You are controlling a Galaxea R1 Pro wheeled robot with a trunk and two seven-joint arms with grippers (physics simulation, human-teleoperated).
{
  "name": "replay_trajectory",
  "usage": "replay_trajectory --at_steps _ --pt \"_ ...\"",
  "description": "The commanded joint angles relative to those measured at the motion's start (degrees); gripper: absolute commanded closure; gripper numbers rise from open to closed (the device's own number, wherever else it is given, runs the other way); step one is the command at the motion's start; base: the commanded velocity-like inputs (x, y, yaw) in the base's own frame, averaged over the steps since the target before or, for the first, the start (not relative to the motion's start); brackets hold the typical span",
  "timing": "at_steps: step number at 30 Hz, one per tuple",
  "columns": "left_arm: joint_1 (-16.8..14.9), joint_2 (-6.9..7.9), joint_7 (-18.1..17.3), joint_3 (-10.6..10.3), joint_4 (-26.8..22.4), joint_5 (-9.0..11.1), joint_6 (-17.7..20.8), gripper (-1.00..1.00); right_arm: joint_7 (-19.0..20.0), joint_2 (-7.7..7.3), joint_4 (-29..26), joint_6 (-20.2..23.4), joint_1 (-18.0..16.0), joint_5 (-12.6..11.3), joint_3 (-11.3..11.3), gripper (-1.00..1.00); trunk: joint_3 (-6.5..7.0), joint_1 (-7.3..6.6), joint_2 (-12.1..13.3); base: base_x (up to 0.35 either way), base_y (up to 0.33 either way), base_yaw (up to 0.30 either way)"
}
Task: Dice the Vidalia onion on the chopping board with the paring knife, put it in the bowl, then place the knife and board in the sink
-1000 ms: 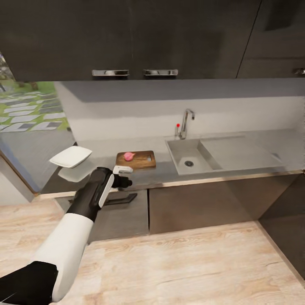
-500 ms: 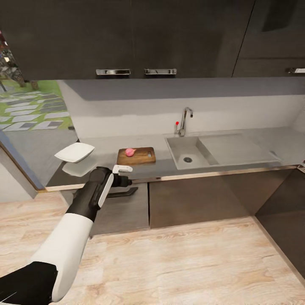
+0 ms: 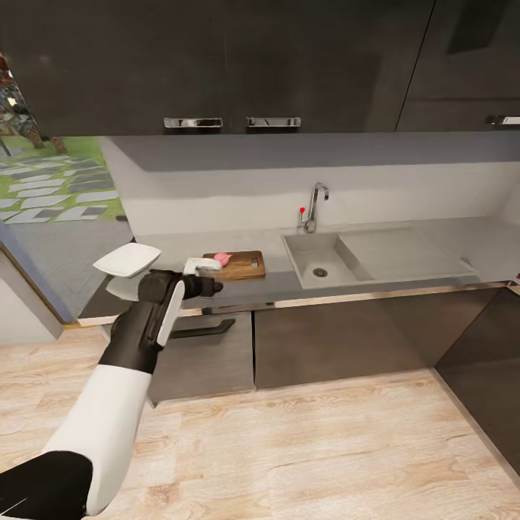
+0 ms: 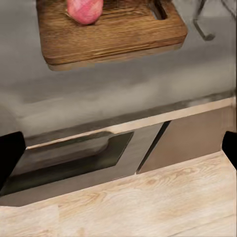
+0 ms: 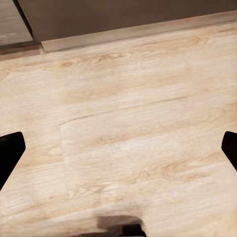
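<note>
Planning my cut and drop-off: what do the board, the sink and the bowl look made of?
The board looks like wood: brown, dark streaky grain, matte. The sink looks like brushed steel, plain grey with a dull sheen, though the render leaves that open. The bowl is smooth plain white, likely ceramic or plastic; I cannot tell which.

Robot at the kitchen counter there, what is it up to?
It is preparing to dice an onion. The pink onion already lies on the chopping board, on the countertop left of the sink. The left gripper hangs at the counter's front edge by the board, fingers apart and holding nothing. A white bowl sits further left. The right gripper is open over the wooden floor.
</note>
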Motion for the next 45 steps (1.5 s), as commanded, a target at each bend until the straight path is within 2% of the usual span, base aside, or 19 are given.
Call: replay_trajectory --at_steps 1,5,9,11,14,18,25,27,29,30,32,38,45 --pt "0.00 0.05 -0.04 0.02 -1.47 0.08 0.20 -1.00 -0.45 0.02 0.03 -0.12 -0.08 0.62 -0.18 -1.00 -0.11 0.04 -0.10 0.000 0.000 0.000" --pt "0.03 0.17 -0.03 0.07 -3.52 0.08 0.17 -1.00 -0.45 0.02 -0.01 -0.11 -0.06 0.62 -0.18 -1.00 -0.11 0.04 -0.10 0.000 0.000 0.000" --pt "0.32 0.97 0.00 0.15 -8.25 0.02 0.16 -1.00 -0.45 0.02 0.01 -0.11 -0.02 0.62 -0.18 -1.00 -0.11 0.04 -0.10 0.000 0.000 0.000" --pt "0.38 1.34 0.02 0.20 -8.94 0.01 0.16 -1.00 -0.45 0.02 0.03 -0.11 -0.02 0.62 -0.18 -1.00 -0.11 0.04 -0.10 0.000 0.000 0.000" --pt "0.68 3.10 0.02 0.39 -9.86 0.06 0.20 -1.00 -0.45 0.02 0.04 -0.11 -0.06 0.62 -0.18 -1.00 -0.11 0.04 -0.10 0.000 0.000 0.000" --pt "1.45 4.55 -0.02 0.44 -10.15 0.07 0.19 -1.00 -0.45 0.02 0.03 -0.11 -0.03 0.62 -0.18 -1.00 -0.11 0.04 -0.10 0.000 0.000 0.000" --pt "4.68 5.16 0.05 0.72 -10.82 0.07 -0.10 -1.00 -0.45 -0.06 0.03 -0.11 -0.03 0.62 -0.18 -1.00 -0.11 0.04 -0.10 0.000 0.000 0.000" --pt "6.10 5.18 0.01 1.59 -11.71 0.07 -0.20 -1.00 -0.45 -0.06 0.01 -0.11 -0.02 0.62 -0.18 -1.00 -0.11 0.04 -0.10 0.000 0.000 0.000" --pt "8.20 5.14 -0.09 5.44 -13.56 0.07 -0.26 -1.00 -0.45 -0.07 0.00 -0.11 -0.02 0.62 -0.18 -1.00 -0.11 0.04 -0.10 0.000 0.000 0.000" --pt "8.57 5.13 -0.12 6.20 -13.83 0.07 -0.27 -1.00 -0.45 -0.07 0.00 -0.10 -0.02 0.62 -0.18 -1.00 -0.11 0.04 -0.10 0.000 0.000 0.000" --pt "10.73 5.12 -0.24 8.99 -15.30 0.09 -0.70 -1.00 -0.45 -0.07 0.04 -0.05 -0.04 0.62 -0.18 -1.00 -0.11 0.04 -0.10 0.000 0.000 0.000" --pt "13.48 5.12 -0.29 9.90 -16.20 0.08 -3.48 -1.00 -0.45 -0.09 0.07 -0.03 -0.04 0.62 -0.18 -1.00 -0.11 0.04 -0.10 0.000 0.000 0.000" --pt "18.67 5.07 -0.29 10.10 -17.12 0.08 -8.88 -1.00 -0.45 -0.15 0.38 -0.03 -0.05 0.62 -0.18 -1.00 -0.11 0.04 -0.10 0.000 0.000 0.000"
